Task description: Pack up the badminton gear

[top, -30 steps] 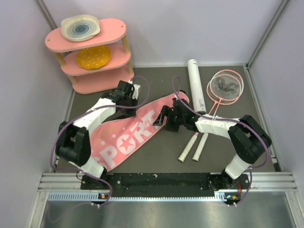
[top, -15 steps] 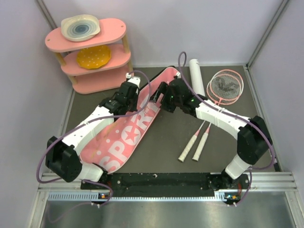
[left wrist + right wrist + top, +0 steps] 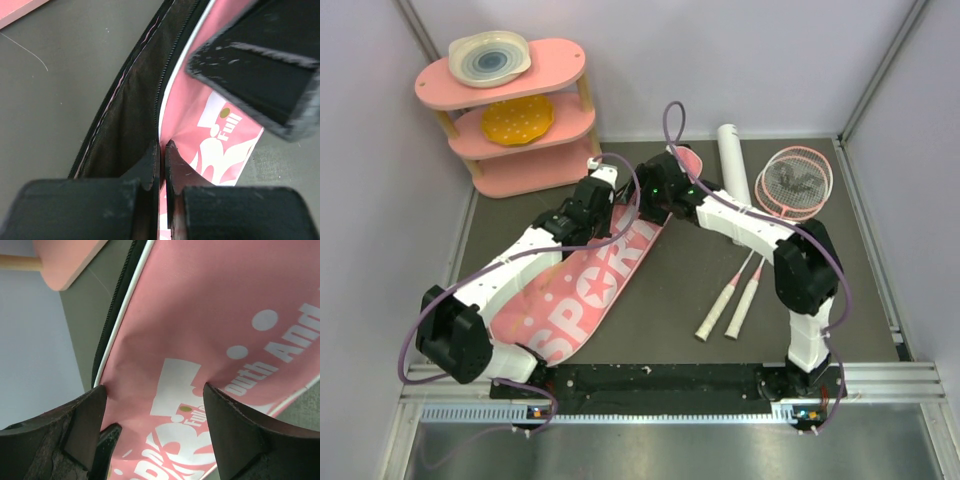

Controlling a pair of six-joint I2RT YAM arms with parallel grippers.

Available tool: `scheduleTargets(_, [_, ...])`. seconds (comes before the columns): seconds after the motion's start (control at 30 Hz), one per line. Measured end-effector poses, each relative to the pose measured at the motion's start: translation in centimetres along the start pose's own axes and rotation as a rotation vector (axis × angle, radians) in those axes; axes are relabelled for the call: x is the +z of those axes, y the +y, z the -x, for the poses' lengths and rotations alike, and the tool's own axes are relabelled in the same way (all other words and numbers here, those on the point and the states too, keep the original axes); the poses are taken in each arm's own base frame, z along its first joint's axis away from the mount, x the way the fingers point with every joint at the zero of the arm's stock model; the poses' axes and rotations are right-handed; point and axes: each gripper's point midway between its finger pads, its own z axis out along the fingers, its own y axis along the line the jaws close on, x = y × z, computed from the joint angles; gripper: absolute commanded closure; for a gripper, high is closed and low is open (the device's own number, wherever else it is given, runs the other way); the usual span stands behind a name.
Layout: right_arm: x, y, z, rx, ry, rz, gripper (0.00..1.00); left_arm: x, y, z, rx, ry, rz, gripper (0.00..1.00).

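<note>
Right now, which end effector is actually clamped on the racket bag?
The left end effector: it is pinched shut on the racket bag at its open zipper edge. The right end effector stands open over the pink face.

A pink three-tier shelf [image 3: 558, 63] stands at the 10 o'clock corner of the dark grey counter [image 3: 670, 310], close to the pale walls [image 3: 750, 60]. A shallow white dish [image 3: 490, 57] with grey-blue rings rests on its top tier, toward 9 o'clock. A yellow dotted plate [image 3: 517, 118] lies on the middle tier. A metal rail [image 3: 670, 385] runs along the 6 o'clock edge.
</note>
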Motion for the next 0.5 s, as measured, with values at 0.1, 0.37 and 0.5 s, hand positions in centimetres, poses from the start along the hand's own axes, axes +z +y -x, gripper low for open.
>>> scheduleTargets(0.1, [1.1,0.0,-0.7,-0.021,0.008,-0.028,0.22,-0.1,-0.2,-0.1,0.005,0.002,-0.006,1.00])
scheduleTargets(0.37, [1.4,1.0,-1.5,-0.090,0.012,-0.047,0.22,0.0,0.0,-0.1,0.024,0.000,0.010,1.00])
scheduleTargets(0.5, [1.9,1.1,-1.8,-0.111,0.013,-0.056,0.24,0.1,0.0,-0.3,0.029,0.007,0.017,1.00])
